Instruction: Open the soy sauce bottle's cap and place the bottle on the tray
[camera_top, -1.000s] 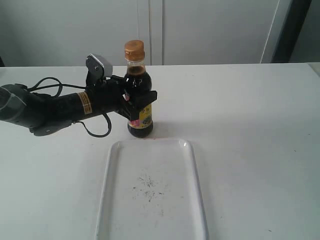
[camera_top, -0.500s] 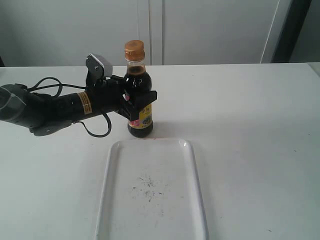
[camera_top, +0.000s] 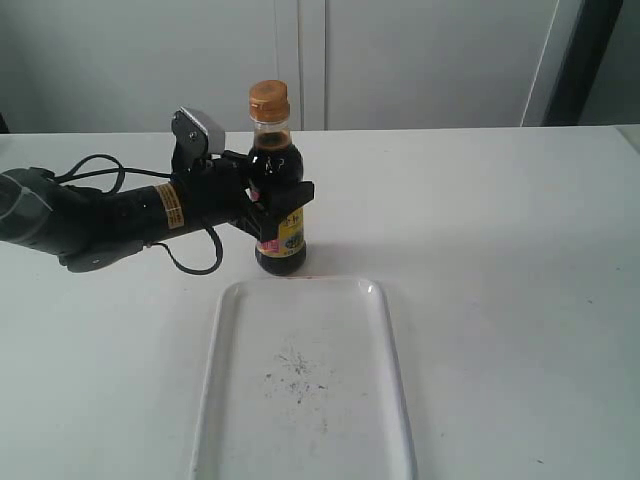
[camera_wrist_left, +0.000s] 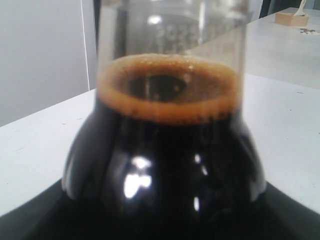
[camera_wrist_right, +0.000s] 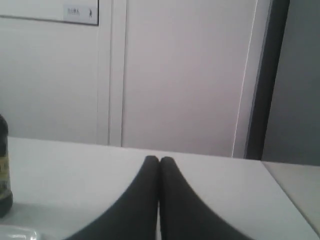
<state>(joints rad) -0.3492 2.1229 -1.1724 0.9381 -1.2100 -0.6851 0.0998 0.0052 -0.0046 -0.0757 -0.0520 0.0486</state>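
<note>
The soy sauce bottle (camera_top: 279, 215) stands upright on the table just behind the far rim of the white tray (camera_top: 225, 330). Its orange-gold cap (camera_top: 268, 99) is down on the neck. My left gripper (camera_top: 275, 200) comes in from the left and is shut on the bottle's body at label height. In the left wrist view the dark bottle (camera_wrist_left: 165, 150) fills the picture, with foam at the liquid line. My right gripper (camera_wrist_right: 160, 161) is shut with nothing in it, over the table; the exterior view does not show it. The bottle's edge (camera_wrist_right: 4, 170) shows in the right wrist view.
The left arm and its black cable (camera_top: 95, 215) lie across the table's left side. White wall panels (camera_top: 400, 60) stand behind the table's far edge. A small tan block (camera_wrist_left: 291, 18) sits far off on the table in the left wrist view.
</note>
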